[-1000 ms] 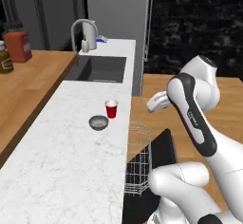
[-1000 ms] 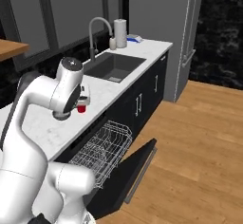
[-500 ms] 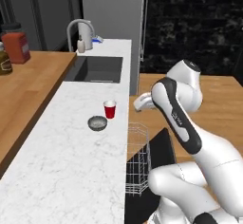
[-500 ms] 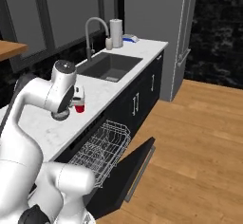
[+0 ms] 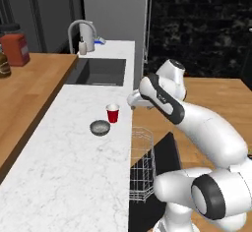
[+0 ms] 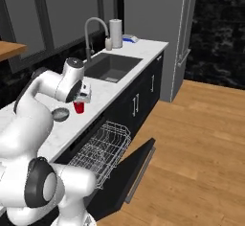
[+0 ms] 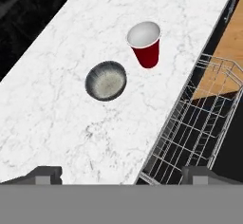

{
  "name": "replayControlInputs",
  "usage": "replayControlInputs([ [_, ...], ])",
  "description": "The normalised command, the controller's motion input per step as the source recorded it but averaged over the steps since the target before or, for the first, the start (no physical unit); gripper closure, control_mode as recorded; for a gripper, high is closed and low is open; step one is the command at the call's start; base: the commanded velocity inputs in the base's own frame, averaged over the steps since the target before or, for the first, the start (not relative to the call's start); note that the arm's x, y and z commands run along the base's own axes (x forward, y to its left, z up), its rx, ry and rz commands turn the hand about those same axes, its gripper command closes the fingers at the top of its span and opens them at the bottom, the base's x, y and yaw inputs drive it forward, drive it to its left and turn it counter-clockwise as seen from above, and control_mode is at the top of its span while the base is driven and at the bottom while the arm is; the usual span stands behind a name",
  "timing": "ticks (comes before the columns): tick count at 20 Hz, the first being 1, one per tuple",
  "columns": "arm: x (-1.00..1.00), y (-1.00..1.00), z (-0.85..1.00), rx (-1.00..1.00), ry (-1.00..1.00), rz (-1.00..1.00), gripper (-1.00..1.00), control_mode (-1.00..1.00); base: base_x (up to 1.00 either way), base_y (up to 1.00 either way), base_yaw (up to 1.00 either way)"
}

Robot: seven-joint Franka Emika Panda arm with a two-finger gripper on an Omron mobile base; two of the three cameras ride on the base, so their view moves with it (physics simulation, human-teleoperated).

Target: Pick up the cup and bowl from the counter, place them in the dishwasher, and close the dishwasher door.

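Hand view looks down on the cup [image 7: 145, 42] standing upright, mouth up, on the white surface [image 7: 57, 123], with the bowl [image 7: 106, 79] just beside it and apart from it; both sit near the edge above the dishwasher [image 7: 190, 137], whose wire rack is pulled out, so I judge the carry will be short; my hand [image 7: 121, 174] hangs above them with its fingers spread wide and nothing between them; the dishwasher door [image 6: 136, 167] lies folded down, ready for loading.

A home kitchen: marble counter [image 5: 74, 167], sink [image 5: 97, 72], faucet [image 5: 81, 32], open dishwasher [image 6: 103, 148].
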Motion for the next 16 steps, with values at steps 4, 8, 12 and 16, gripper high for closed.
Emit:
replayControlInputs([
  [4, 0.93, -0.05, -0.16, 0.00, 0.22, 0.00, -1.00, -1.00, 0.00, 0.00, 0.00],
  [8, 0.80, 0.08, -0.34, 0.00, 0.16, -0.03, -1.00, -1.00, 0.00, 0.00, 0.00],
  [12, 0.68, 0.26, -0.35, 0.00, 0.12, -0.04, -1.00, -1.00, 0.00, 0.00, 0.00],
  [16, 0.40, 0.10, -0.33, 0.00, 0.07, -0.02, -1.00, -1.00, 0.00, 0.00, 0.00],
])
